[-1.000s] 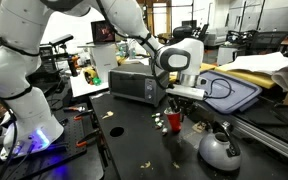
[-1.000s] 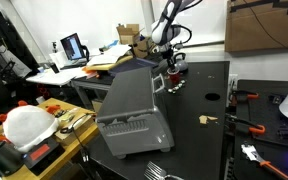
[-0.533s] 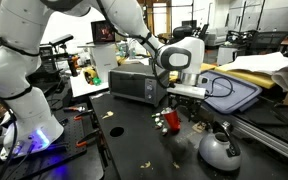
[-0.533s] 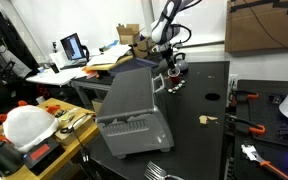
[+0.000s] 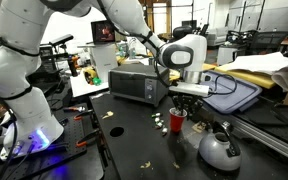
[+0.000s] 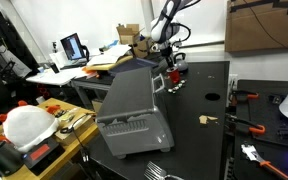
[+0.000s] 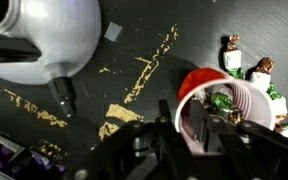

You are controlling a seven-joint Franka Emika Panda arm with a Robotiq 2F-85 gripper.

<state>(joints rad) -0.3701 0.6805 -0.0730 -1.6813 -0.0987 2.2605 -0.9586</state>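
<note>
A red cup (image 7: 246, 100) with a pale inside stands on the black table and holds wrapped candies (image 7: 221, 100). In the wrist view my gripper (image 7: 184, 118) straddles the cup's near rim: one finger is inside the cup, the other outside, and the wall is between them. Several loose candies (image 7: 231, 55) lie just beyond the cup. Both exterior views show the gripper (image 5: 184, 105) (image 6: 171, 62) directly above the red cup (image 5: 177, 122) (image 6: 172, 73), with loose candies (image 5: 159, 122) beside it.
A grey kettle (image 5: 219, 150) (image 7: 44, 35) stands close to the cup. A toaster oven (image 5: 134, 85) sits behind it. Crumbs (image 7: 144, 75) and tools (image 6: 246, 125) lie on the black top.
The gripper and the red cup have shifted slightly to the right in an exterior view. The kettle and loose candies have not moved.
</note>
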